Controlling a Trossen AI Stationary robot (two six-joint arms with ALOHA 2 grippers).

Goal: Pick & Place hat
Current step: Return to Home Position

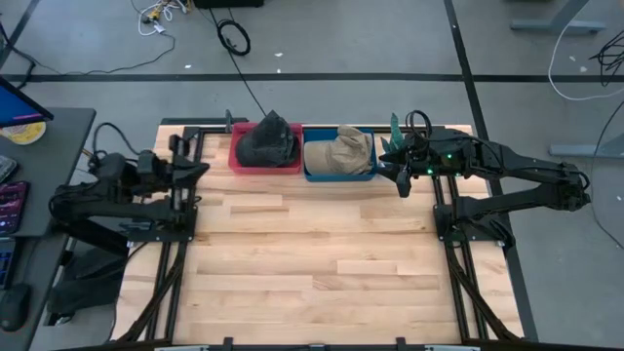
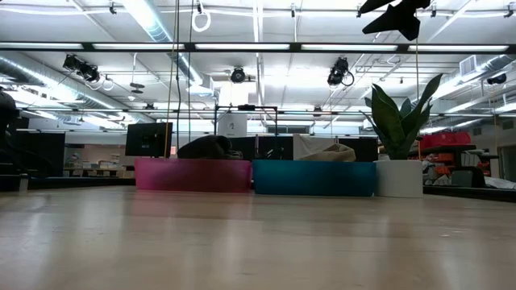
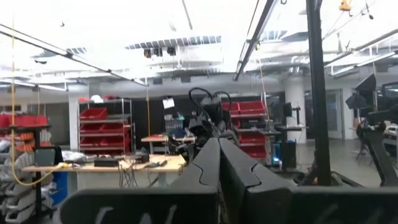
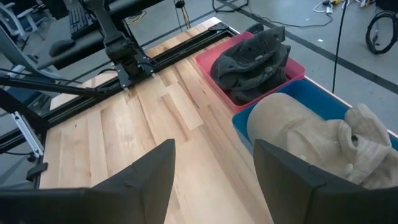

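1. The wooden counter (image 1: 312, 263) runs between the two arm frames, with both bins set along its far edge.
2. The left arm (image 1: 107, 195) sits folded over its mount at the counter's left side. The right arm (image 1: 517, 185) reaches in from the right side toward the bins.
3. The red bin (image 1: 263, 169) and the blue bin (image 1: 336, 177) stand side by side and touching, at the middle of the far edge.
4. A potted plant (image 2: 399, 121) in a white pot stands just beside the blue bin's right end.
5. The black caps (image 1: 268, 141) lie heaped in the red bin, rising above its rim.
6. Tan caps (image 1: 343, 151) fill the blue bin.
7. The right hand (image 4: 214, 162) hangs above the counter near the blue bin's right end. It is released, with its fingers partly open.
8. The left hand (image 3: 219, 142) points level out into the room from the counter's far-left corner. It is clenched, with its two fingers pressed flat together.
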